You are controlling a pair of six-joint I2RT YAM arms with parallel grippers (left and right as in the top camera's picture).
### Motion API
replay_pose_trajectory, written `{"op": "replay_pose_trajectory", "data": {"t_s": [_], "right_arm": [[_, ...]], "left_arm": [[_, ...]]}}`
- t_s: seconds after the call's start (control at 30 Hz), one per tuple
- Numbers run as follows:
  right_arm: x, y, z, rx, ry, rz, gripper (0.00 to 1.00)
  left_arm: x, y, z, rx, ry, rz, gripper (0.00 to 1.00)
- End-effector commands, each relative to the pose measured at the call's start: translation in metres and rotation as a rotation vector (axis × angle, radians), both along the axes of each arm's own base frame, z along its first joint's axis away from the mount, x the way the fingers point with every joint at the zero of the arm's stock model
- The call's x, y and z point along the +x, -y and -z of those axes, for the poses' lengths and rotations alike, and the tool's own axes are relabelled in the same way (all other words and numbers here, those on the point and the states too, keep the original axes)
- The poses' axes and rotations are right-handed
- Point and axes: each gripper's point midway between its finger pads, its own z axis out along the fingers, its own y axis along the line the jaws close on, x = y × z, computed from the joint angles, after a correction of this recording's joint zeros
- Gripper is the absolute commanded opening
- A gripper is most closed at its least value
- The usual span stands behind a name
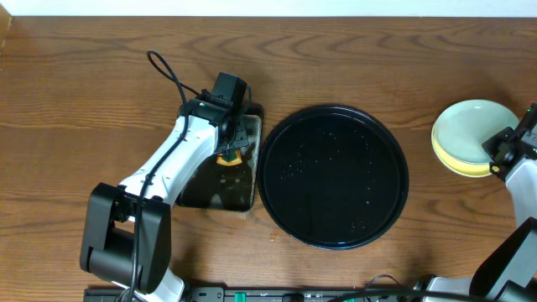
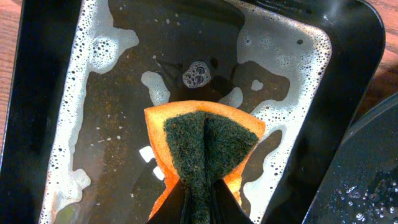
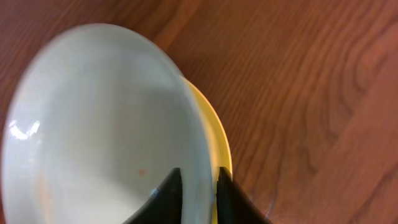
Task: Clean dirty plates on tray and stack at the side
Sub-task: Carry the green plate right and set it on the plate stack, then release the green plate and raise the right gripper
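The round black tray [image 1: 333,176] sits mid-table, wet with droplets and holding no plates; its edge shows in the left wrist view [image 2: 367,180]. A mint-blue plate [image 1: 471,130] lies on a yellow plate [image 1: 457,164] at the right side. My right gripper [image 1: 497,151] is opening at the mint plate's rim [image 3: 93,124], with the yellow plate [image 3: 216,130] under it and the jaws [image 3: 199,186] astride the rim. A third plate does not show. My left gripper [image 2: 200,199] is shut on an orange-and-green sponge [image 2: 205,143] over the pan.
A rectangular black pan [image 1: 210,189] with soapy water [image 2: 93,93] stands just left of the tray, touching or nearly touching its rim. The plate stack is near the table's right edge. Bare wood lies along the back and far left.
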Motion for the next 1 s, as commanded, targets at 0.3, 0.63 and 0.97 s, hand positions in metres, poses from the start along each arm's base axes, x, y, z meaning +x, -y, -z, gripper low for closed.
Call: {"op": "replay_pose_trajectory", "data": {"t_s": [0.3, 0.63, 0.97], "right_arm": [[0.011, -0.031, 0.009, 0.162, 0.034, -0.097, 0.3], [0.022, -0.085, 0.016, 0.224, -0.023, -0.358, 0.36], [0.037, -0.15, 0.018, 0.2, -0.075, -0.597, 0.36]], "left_arm": [[-0.002, -0.004, -0.001, 0.017, 0.002, 0.011, 0.1], [0.002, -0.003, 0.002, 0.044, 0.021, 0.126, 0.09], [0.002, -0.003, 0.024, 0.085, -0.027, 0.234, 0.12]]}}
